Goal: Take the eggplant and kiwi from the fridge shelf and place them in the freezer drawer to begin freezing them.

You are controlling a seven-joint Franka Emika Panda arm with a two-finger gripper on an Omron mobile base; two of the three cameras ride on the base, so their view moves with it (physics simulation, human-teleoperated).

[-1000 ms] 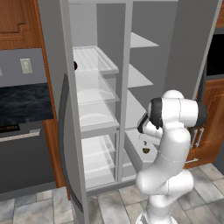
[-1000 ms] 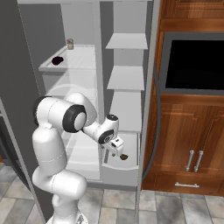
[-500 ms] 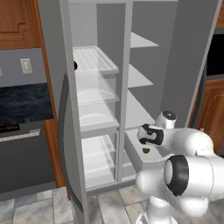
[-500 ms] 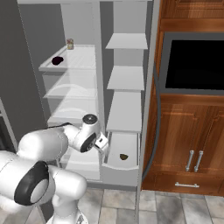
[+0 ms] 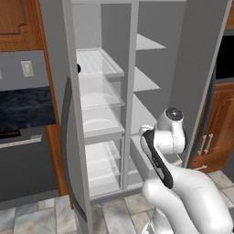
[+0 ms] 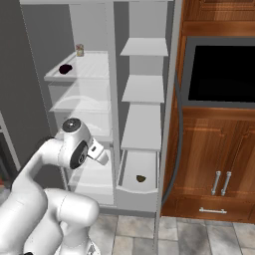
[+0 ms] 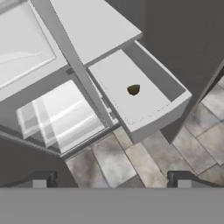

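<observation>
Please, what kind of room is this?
Most likely a home kitchen: a tall grey fridge stands open with its pale grey freezer drawer pulled out, beside brown wooden cabinets and a black built-in oven.

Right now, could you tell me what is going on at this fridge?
The robot is moving produce from the fridge to the freezer. The kiwi lies in the open freezer drawer. The eggplant sits on the upper fridge shelf, beside a small tan jar. The claw is open and empty, looking down at the drawer from out over the floor tiles.
</observation>
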